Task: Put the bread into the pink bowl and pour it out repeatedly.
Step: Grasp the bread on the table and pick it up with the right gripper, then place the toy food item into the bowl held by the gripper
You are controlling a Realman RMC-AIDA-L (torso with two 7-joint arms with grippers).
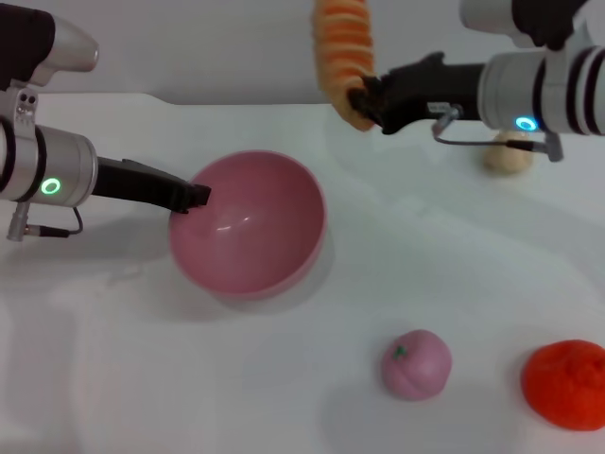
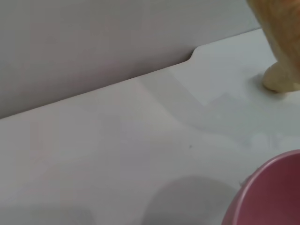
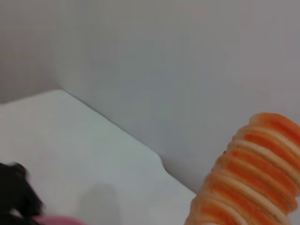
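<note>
At the left edge of the head view, the left gripper [image 1: 197, 197] reaches across from mid-left and pinches the near-left rim of the pink bowl [image 1: 250, 225] — its dark fingers are closed on the rim, and the bowl sits tipped, its glossy inside turned toward the camera. Nothing lies in the bowl. Further right and higher, at upper centre of the frame, the bread [image 1: 344, 57] hangs lifted above the white table [image 1: 113, 378], its striped ridges running up out of the picture. The right gripper [image 1: 367, 106], coming in from the upper right, is clamped on the loaf's lower end. Behind that arm a small beige lump [image 1: 510, 156] rests on the table; at lower right sit a pink peach-like ball [image 1: 417, 364] and an orange fruit [image 1: 567, 383], both well apart from the bowl.

By my reading, the step in hand is the carry: bread held up, not yet over the bowl. The next move calls for bringing the loaf toward lower left until it hangs above the bowl's opening, then lowering and letting go — and since the loaf looks about as long as the bowl is wide, it should go in lengthwise and near the middle.
</note>
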